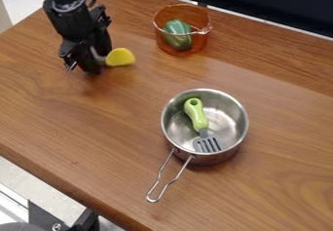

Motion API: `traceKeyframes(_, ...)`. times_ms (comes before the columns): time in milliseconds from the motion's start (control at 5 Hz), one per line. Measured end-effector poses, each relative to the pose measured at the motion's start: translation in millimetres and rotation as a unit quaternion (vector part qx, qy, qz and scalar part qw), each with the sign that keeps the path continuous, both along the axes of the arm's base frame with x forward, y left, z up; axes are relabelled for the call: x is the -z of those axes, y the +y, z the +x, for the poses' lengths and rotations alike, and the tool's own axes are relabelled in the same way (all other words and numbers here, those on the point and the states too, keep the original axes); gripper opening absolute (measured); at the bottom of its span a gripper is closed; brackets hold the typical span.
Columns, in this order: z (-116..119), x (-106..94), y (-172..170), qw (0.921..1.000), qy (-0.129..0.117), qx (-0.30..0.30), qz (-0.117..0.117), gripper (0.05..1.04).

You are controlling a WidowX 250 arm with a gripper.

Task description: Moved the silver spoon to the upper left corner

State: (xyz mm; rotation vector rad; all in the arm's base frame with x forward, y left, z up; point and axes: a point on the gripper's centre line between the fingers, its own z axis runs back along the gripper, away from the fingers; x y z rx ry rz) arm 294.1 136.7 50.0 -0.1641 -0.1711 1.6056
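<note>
My gripper (84, 68) hangs low over the upper left part of the wooden table, pointing down. Just right of it lies a yellow, rounded wedge-like piece (120, 57). A small greyish patch (99, 58) shows between the gripper and the yellow piece; whether it is part of a silver spoon, I cannot tell. The gripper's dark parts hide what is directly behind them.
A silver pot (228, 156) stands right of centre, its wire handle toward the lower left. Inside leans a slotted spatula (197, 115) with a green handle. At the top, an orange transparent pot (188, 51) holds a green pepper-like object (177, 35). The table (84, 147) ends at the lower left.
</note>
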Motion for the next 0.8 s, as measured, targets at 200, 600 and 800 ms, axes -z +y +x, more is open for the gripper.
traceKeyframes(200, 0.5, 0.4, -1.9, 0.9999, -0.001, 0.014, -0.003, 0.928)
traceKeyframes(600, -3.1, -0.8, -2.2, 0.9998, 0.003, 0.018, -0.011, 1.001)
traceKeyframes(800, -7.8, -14.3, -3.3, 0.9997, 0.001, 0.015, -0.019, 1.001)
